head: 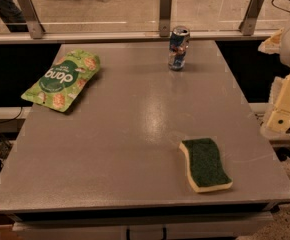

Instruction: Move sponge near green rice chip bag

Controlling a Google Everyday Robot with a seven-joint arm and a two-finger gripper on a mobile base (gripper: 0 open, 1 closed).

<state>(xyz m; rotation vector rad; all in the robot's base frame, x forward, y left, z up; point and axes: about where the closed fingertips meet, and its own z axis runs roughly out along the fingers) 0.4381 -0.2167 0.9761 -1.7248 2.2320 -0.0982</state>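
Note:
The sponge (205, 164) lies flat on the grey table (135, 134) at the front right, dark green scrub face up with its pale yellow foam edge showing. The green rice chip bag (62, 80) lies flat at the table's back left, partly over the left edge. My gripper (281, 118) shows as pale cream parts at the frame's right edge, beyond the table's right side, above and to the right of the sponge and well apart from it. It holds nothing that I can see.
A blue drink can (178, 48) stands upright at the back centre of the table. A metal rail with posts (165, 14) runs behind the table. The table's edges drop to dark gaps on both sides.

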